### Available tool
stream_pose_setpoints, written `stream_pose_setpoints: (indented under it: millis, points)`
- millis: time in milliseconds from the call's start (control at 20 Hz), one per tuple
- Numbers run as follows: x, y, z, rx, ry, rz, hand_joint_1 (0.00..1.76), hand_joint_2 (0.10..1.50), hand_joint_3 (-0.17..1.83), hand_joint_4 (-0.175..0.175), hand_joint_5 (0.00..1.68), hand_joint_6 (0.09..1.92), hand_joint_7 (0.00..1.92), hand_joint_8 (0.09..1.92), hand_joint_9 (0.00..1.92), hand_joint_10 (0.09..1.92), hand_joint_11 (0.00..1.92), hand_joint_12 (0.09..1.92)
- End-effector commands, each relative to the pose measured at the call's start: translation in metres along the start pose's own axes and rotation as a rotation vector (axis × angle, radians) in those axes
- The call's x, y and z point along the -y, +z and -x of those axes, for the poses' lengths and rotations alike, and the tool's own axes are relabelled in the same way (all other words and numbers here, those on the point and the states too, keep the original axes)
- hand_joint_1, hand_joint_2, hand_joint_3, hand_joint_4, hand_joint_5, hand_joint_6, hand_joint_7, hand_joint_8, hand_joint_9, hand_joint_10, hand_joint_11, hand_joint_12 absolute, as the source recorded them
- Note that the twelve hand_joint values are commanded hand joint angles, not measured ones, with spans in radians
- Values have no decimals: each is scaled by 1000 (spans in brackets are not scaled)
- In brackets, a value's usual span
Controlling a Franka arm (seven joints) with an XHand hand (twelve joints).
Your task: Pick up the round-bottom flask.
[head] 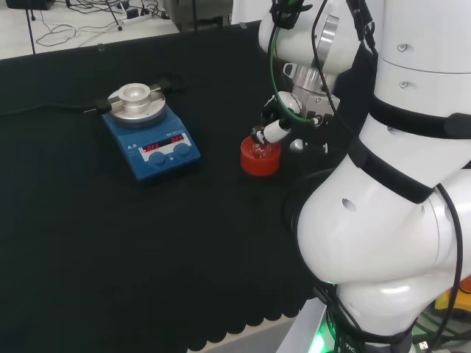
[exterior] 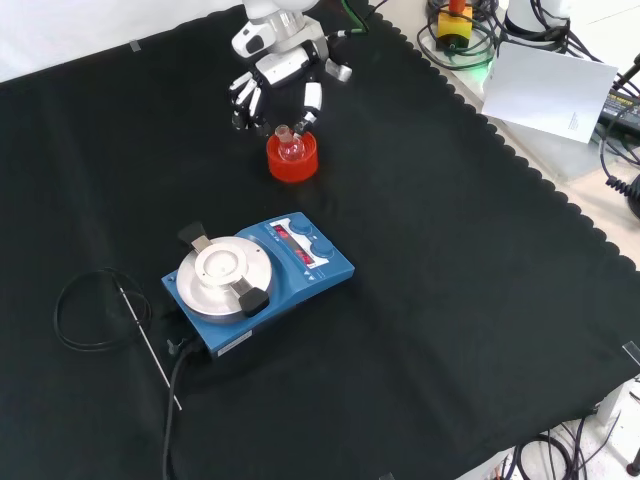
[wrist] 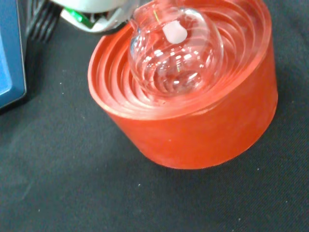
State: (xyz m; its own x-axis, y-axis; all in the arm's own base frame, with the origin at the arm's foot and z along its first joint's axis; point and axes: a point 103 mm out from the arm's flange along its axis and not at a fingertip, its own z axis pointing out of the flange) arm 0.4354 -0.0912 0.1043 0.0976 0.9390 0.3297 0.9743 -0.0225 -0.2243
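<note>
Currently I see the hand poised with fingers partly curled just above the clear round-bottom flask, which sits upright in its red ribbed stand; no legible lettering.

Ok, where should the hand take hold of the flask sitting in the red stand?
Probably by the neck, from above: the flask has its round bulb sunk in the red ribbed stand, so only the short neck sticks up, beside the hand.
</note>
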Motion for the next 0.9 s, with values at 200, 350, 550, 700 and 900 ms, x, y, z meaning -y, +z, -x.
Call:
stream_pose_setpoints:
  millis: [200,350,550,700,900]
  points:
    - [-1,8,-11,25,2,-8,859,640,604,-85,734,870,310,693,520,656,79,1448]
    - [-2,10,-14,22,6,-8,861,639,605,-84,727,872,310,693,519,655,78,1447]
    - [-3,8,-5,15,7,-13,863,638,607,-84,733,876,310,693,520,655,78,1447]
    - [-3,10,-10,26,13,-11,867,640,609,-85,752,882,314,695,524,656,78,1447]
    - [-3,12,-12,34,17,-8,869,643,611,-87,771,878,318,697,529,657,82,1448]
